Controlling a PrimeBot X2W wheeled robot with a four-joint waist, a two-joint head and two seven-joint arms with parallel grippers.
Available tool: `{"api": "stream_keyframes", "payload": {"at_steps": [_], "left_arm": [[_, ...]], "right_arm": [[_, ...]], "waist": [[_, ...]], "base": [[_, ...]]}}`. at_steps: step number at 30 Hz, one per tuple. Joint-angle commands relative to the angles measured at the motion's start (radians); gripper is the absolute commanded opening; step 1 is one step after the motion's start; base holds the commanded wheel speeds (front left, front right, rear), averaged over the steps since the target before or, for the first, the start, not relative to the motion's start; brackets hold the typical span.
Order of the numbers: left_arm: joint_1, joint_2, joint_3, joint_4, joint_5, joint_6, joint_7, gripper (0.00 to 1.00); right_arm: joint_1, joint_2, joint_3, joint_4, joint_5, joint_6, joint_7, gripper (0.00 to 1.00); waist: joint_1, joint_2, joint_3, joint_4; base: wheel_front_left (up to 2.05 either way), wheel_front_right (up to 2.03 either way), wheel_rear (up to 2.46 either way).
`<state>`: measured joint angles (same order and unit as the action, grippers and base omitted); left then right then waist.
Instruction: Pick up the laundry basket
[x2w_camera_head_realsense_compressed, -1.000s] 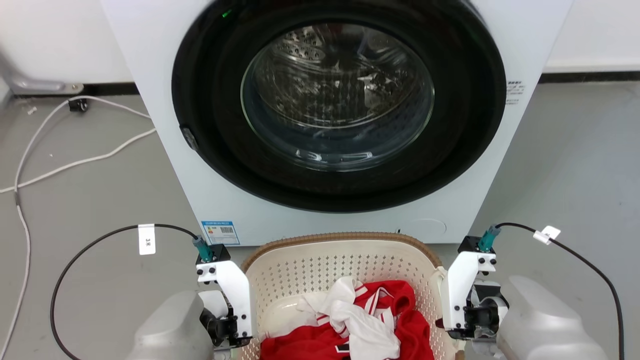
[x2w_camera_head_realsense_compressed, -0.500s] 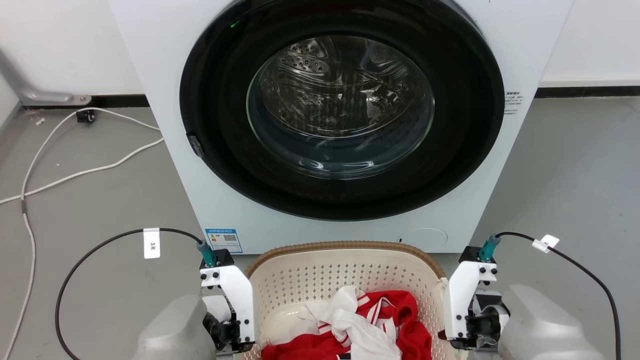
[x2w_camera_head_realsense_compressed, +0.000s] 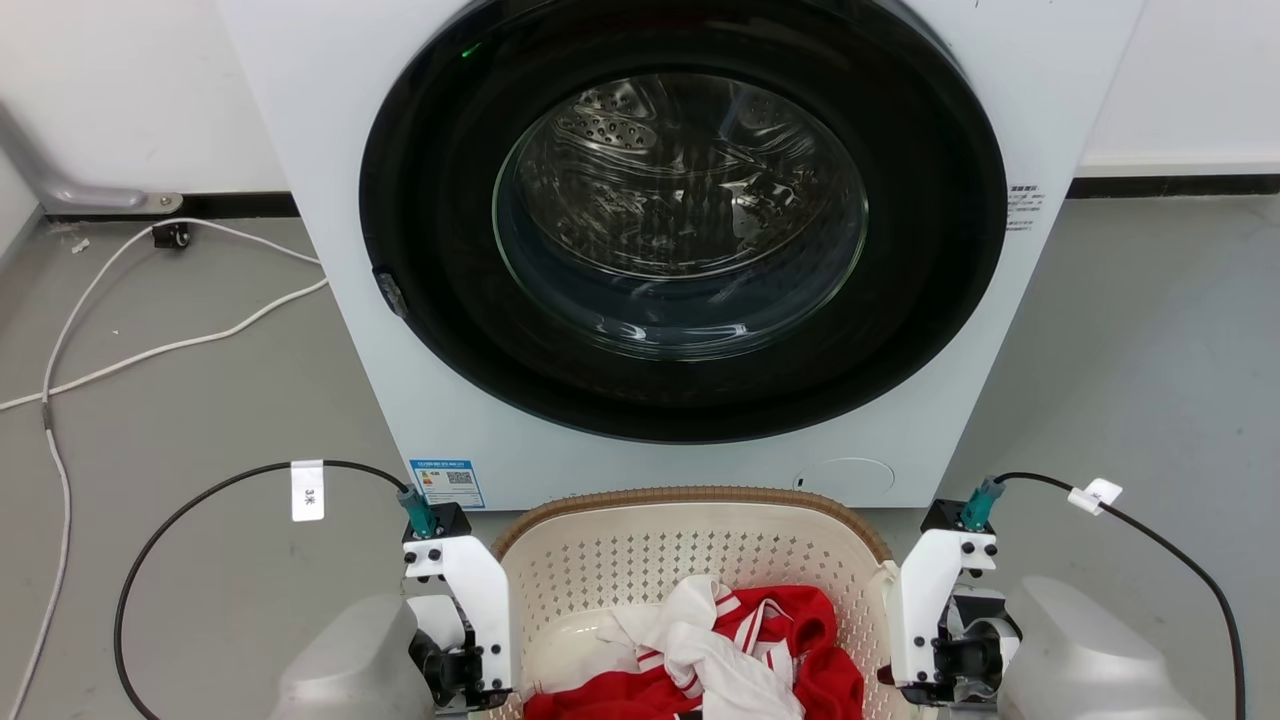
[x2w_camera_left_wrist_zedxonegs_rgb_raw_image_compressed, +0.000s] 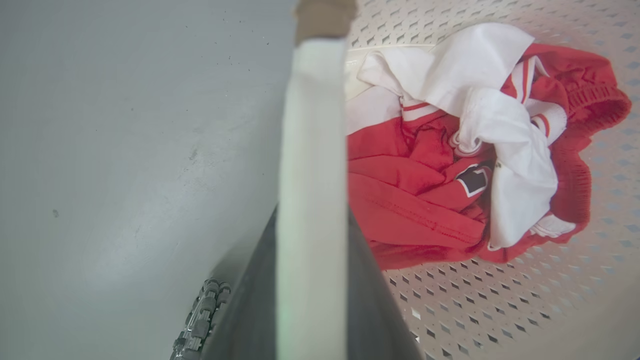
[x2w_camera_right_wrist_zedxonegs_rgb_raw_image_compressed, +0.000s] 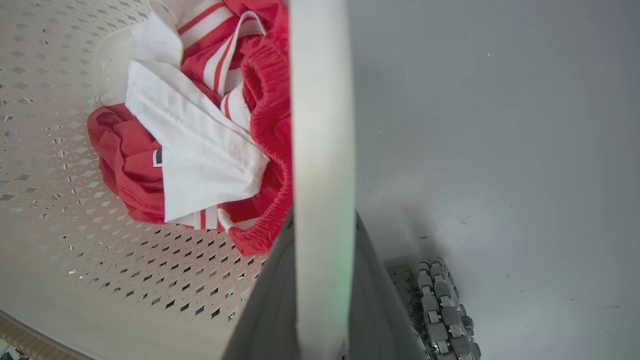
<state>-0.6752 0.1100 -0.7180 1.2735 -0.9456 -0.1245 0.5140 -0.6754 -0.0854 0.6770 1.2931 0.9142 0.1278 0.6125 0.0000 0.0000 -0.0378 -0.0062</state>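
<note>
Left gripper (x2w_camera_left_wrist_zedxonegs_rgb_raw_image_compressed: 311, 220) and right gripper (x2w_camera_right_wrist_zedxonegs_rgb_raw_image_compressed: 324, 220) each straddle a white side handle (x2w_camera_left_wrist_zedxonegs_rgb_raw_image_compressed: 310, 125) of the cream-white perforated plastic laundry basket (x2w_camera_head_realsense_compressed: 690, 540). Their dark fingers (x2w_camera_left_wrist_zedxonegs_rgb_raw_image_compressed: 250, 300) press its sides and are apparently clamped, though blurred. The basket is between them, near the white front-loading washing machine (x2w_camera_head_realsense_compressed: 300, 150). Its near end is cut off, and it holds crumpled red-and-white clothes (x2w_camera_head_realsense_compressed: 730, 650).

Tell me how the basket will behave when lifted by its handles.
The basket is likely stiff: its walls look like hard perforated plastic. It is probably light, holding only a few clothes. It may tilt slightly, since the clothes lie bunched off-centre.
</note>
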Motion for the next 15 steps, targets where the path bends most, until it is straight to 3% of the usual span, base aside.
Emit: {"api": "stream_keyframes", "payload": {"at_steps": [1, 15], "left_arm": [[0.007, -0.017, -0.004, -0.008, -0.006, -0.011, -0.004, 0.00], [0.008, -0.014, -0.025, -0.010, -0.020, -0.011, -0.016, 0.00]], "right_arm": [[0.010, 0.010, -0.004, -0.007, 0.001, 0.005, -0.005, 0.00], [0.017, 0.009, -0.015, -0.007, -0.004, 0.005, -0.005, 0.00]], "waist": [[0.0000, 0.0000, 0.000, 0.000], [0.0000, 0.0000, -0.002, 0.002]], "base": [[0.00, 0.00, 0.00], [0.00, 0.00, 0.00]]}}
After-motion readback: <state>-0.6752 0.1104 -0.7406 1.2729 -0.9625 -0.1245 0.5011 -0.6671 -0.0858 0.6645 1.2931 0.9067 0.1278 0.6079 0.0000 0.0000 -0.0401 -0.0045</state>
